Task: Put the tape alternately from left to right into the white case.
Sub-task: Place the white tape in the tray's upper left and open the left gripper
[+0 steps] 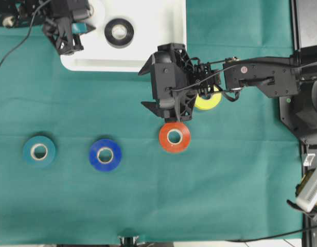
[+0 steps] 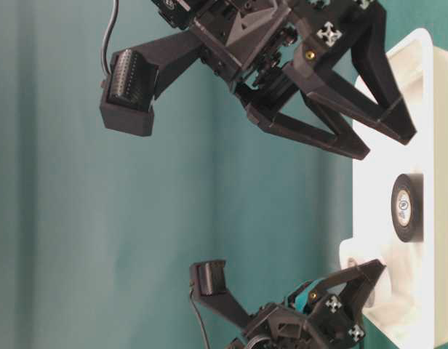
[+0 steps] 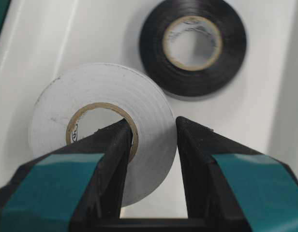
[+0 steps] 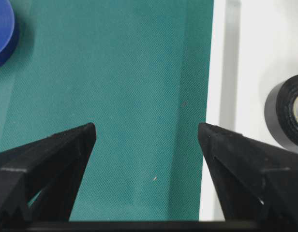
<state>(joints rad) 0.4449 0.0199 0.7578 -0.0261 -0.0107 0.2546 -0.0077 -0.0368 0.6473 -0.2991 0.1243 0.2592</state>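
Gripping the white roll (image 3: pixel 103 130) through its cardboard core, the left gripper (image 3: pixel 151 145) has one finger inside the ring and one outside, pinching the wall of the roll over the white case (image 1: pixel 143 51). Judged from this hold, a release while the roll stands tilted could let it roll or tip against the black roll (image 3: pixel 193 46), which lies flat on the case floor just beyond; a smooth plastic floor offers little to stop it. The right gripper (image 1: pixel 157 86) hangs with jaws spread wide and empty above the green cloth (image 1: pixel 241 170), beside the case's near rim. Directly under its arm the yellow roll (image 1: pixel 210 100) is half hidden, and the red roll (image 1: pixel 174 137) lies just beside its lower finger; a careless descent could knock either aside. Farther out rest the blue roll (image 1: pixel 105 154) and the teal roll (image 1: pixel 39 151), flat and well apart.

Materials: glossy vinyl tape wound on pale card cores; a rigid, shiny case with rounded corners and raised rim; a finely woven matte cloth.
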